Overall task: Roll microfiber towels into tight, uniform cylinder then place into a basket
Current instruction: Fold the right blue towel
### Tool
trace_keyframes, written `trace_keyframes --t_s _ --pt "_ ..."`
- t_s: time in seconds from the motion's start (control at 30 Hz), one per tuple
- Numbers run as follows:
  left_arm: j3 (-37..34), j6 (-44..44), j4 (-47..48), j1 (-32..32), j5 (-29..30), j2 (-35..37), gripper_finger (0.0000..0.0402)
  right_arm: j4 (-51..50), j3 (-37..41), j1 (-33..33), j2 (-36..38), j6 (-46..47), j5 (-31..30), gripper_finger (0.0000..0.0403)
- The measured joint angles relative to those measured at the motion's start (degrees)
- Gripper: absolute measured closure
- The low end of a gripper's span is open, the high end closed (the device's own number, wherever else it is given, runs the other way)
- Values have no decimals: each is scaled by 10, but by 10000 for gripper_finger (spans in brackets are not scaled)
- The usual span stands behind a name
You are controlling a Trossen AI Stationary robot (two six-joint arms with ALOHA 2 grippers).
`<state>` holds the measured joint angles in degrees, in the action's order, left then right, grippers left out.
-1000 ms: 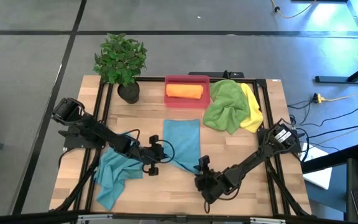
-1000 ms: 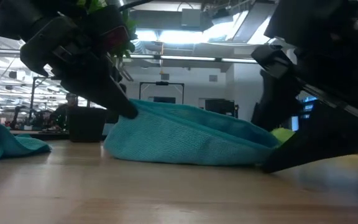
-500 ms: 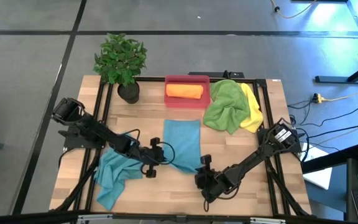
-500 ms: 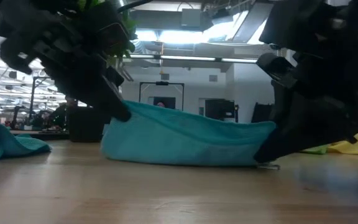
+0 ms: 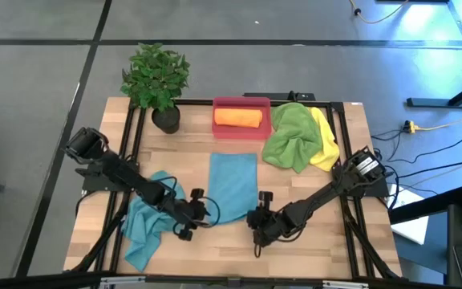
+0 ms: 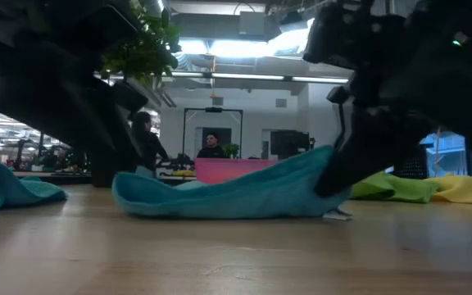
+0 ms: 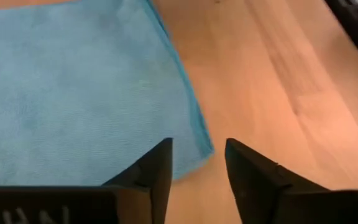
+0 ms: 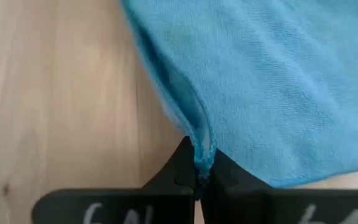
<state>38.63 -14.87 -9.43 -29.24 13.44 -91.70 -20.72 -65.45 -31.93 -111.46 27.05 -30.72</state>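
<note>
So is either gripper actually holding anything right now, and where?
Right gripper pinches the flat teal towel at its near corner; left gripper is open, holding nothing.

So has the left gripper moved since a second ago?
Yes. In the high view the left gripper has backed off the flat teal towel, toward the near table edge and away from the basket.

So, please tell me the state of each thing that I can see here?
Flat teal towel: spread, one corner pinched.
Second teal towel: crumpled.
Orange towel: rolled, in basket.
Green towel: heaped.
Yellow towel: heaped.
Left gripper: open, empty.
Right gripper: shut on towel.
</note>
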Motion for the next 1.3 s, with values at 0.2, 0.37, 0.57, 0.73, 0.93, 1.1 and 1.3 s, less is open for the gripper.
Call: trace_keyframes --t_s 0.2,0.37,0.57,0.73,0.93,1.1,1.3 --pt "0 0 0 -45 66 -7 245 1 0 11 6 13 21 401" --pt "0 15 -1 -69 120 -31 244 3 0 18 6 14 30 401" --pt "8 36 -2 -79 164 -82 244 3 0 24 6 14 37 402" --pt "54 107 -1 -80 195 -129 248 3 0 25 6 14 47 402" --pt "94 157 14 -80 224 -166 253 0 0 25 6 23 50 402" --pt "96 168 19 -88 232 -169 291 -7 0 25 7 25 50 401" --pt "96 148 39 -102 257 -168 315 -11 0 25 7 27 54 400"
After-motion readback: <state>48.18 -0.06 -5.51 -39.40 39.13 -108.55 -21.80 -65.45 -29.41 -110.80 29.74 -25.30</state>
